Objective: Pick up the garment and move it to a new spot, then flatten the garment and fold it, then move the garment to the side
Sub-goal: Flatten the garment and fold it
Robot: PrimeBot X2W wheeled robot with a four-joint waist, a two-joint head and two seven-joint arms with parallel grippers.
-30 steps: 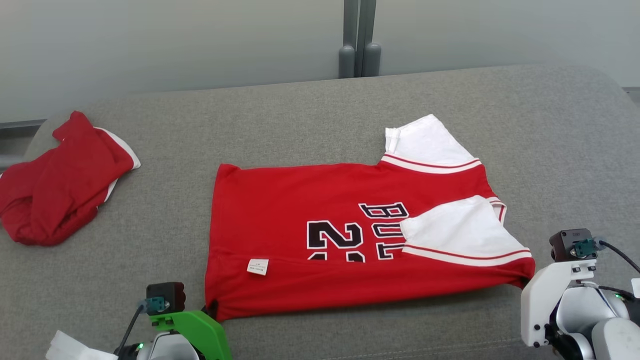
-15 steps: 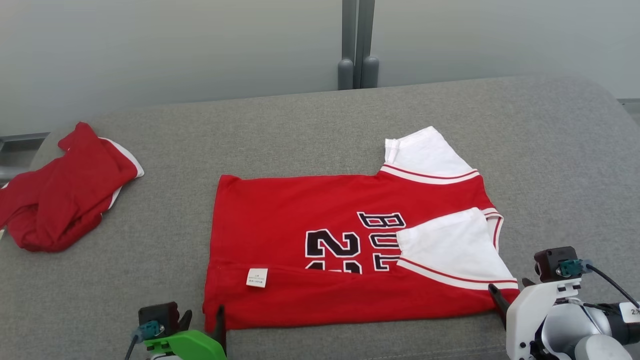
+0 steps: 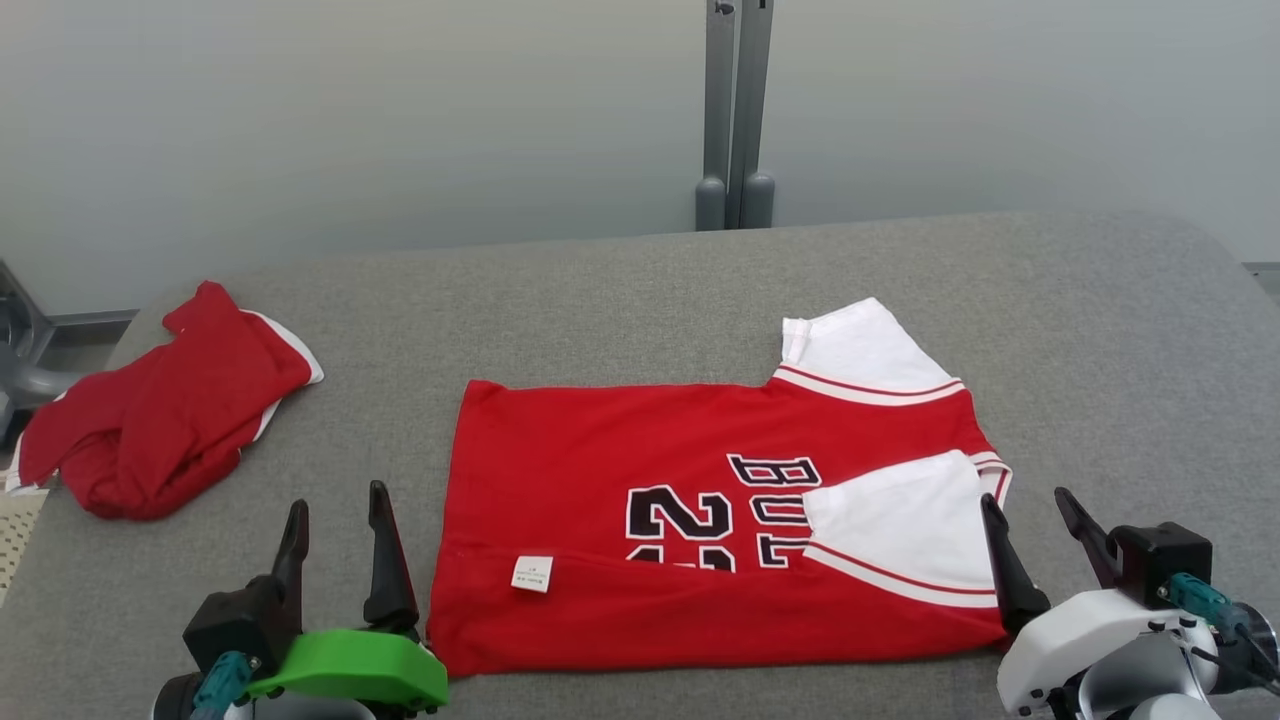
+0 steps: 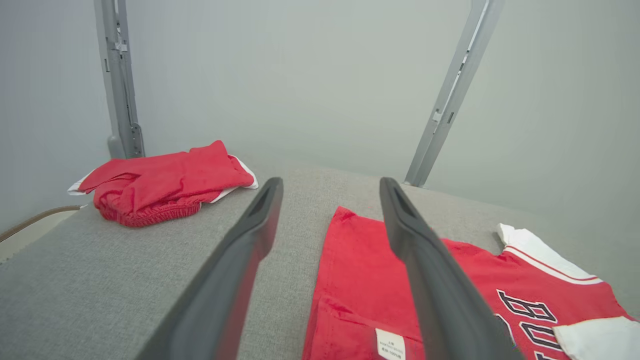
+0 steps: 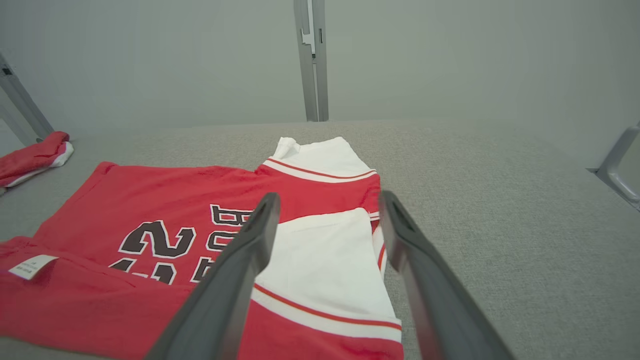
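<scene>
The garment point(image 3: 650, 470) is a red jersey with white sleeves and black lettering, spread flat on the grey padded table point(image 3: 600, 290). Its near edge is folded over, showing a white tag point(image 3: 532, 574). My left gripper point(image 3: 337, 500) stands open just left of the jersey's near left corner, holding nothing. At the near right corner, beside the white sleeve point(image 3: 890, 530), my right gripper point(image 3: 1025, 497) is open and empty too. The left wrist view looks past the open left gripper point(image 4: 331, 185) at the jersey point(image 4: 360, 280). The right wrist view shows the right gripper point(image 5: 330, 197) above the sleeve point(image 5: 325, 260).
A bundle of red shorts with white trim point(image 3: 170, 410) lies at the table's far left, seen also as the red shorts point(image 4: 165, 185). Grey metal posts point(image 3: 735, 110) rise behind the table against a pale wall. The table's rounded right end point(image 3: 1200, 300) is bare.
Both grippers were shut at the jersey's near corners; they have opened, let go and drawn back with fingers raised. The head camera has shifted, so the whole scene sits lower.
</scene>
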